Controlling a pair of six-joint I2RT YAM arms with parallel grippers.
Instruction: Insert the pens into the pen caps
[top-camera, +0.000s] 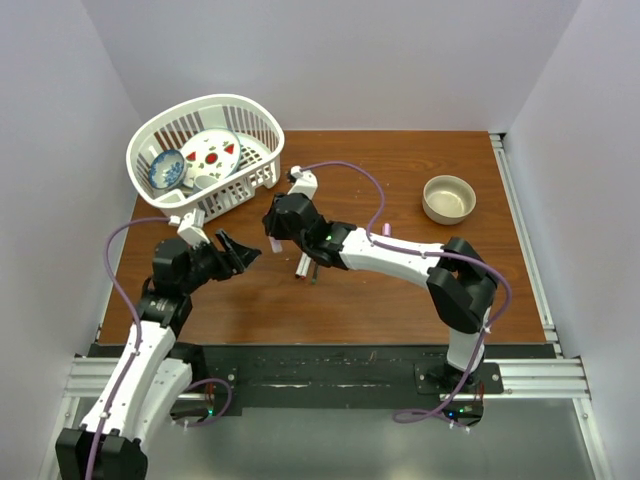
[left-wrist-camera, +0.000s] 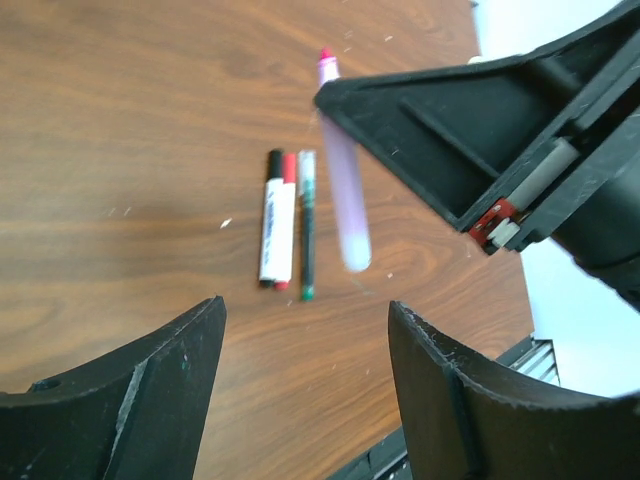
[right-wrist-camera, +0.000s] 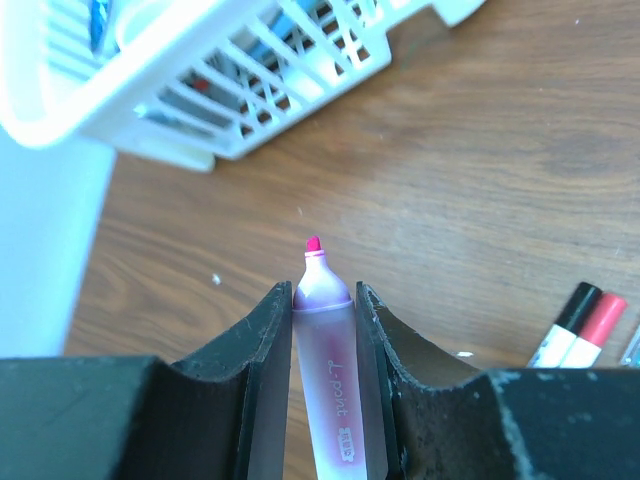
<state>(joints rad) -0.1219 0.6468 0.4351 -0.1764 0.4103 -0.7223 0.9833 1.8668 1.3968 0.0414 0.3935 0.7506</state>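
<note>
My right gripper is shut on the pink pen, whose uncapped red tip points out past the jaws above the table. In the left wrist view that pink pen hangs in the air, held by the right gripper's black body. Below it on the wood lie two white markers, one with black ends and one with red ends, and a slim dark pen with a green tip. My left gripper is open and holds nothing. From above, the left gripper faces the right gripper a short way apart. A small pink piece, perhaps a pen cap, lies by the right arm.
A white plastic basket with a plate and small dishes stands at the back left, close behind both grippers. A tan bowl sits at the back right. The three lying pens are under the right forearm.
</note>
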